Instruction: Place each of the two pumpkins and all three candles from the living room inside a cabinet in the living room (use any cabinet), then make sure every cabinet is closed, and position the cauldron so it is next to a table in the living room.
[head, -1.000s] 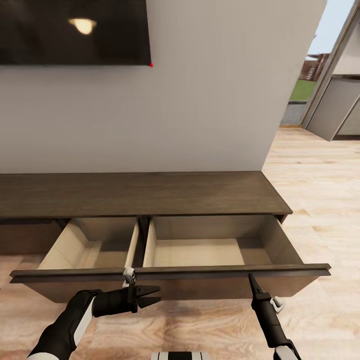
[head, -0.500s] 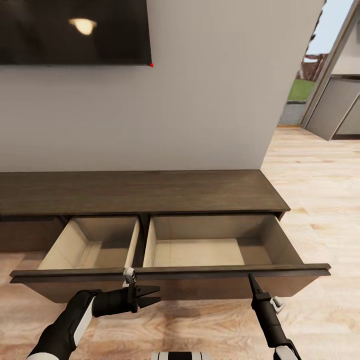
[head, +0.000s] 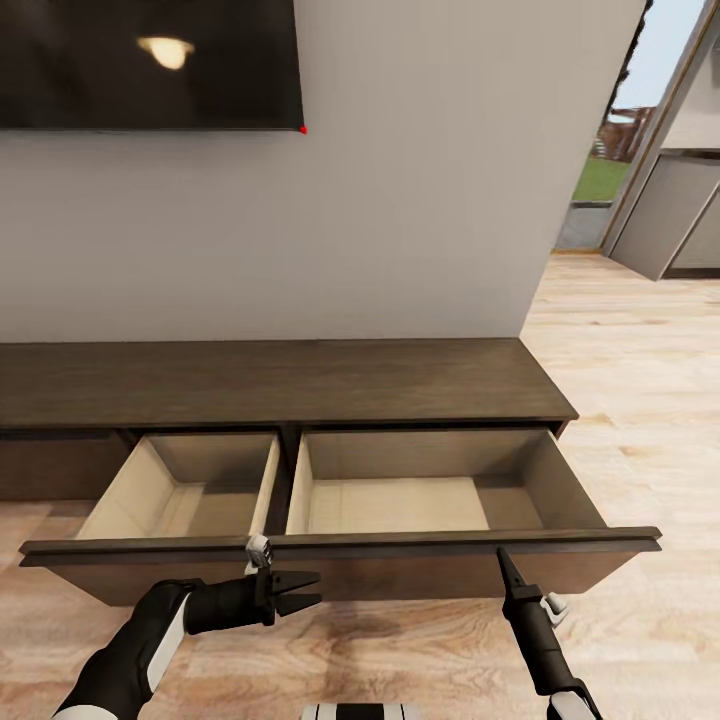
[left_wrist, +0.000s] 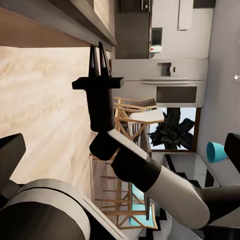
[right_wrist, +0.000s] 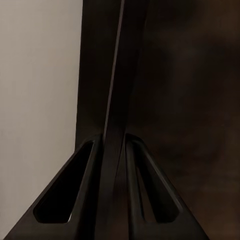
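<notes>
Drawers on the cabinet (head: 280, 385) are pulled out, both looking bare inside, no pumpkins or candles around. Left end effector (head: 308, 590) hangs just in front of the drawer front (head: 340, 548), fingers a bit apart, holding nothing. Right end effector (head: 502, 560) pinches the front's top edge with a narrow grip. I'd pull straight back, then let go cleanly. Plenty of open floor (head: 640, 400) to the right for backing out.
</notes>
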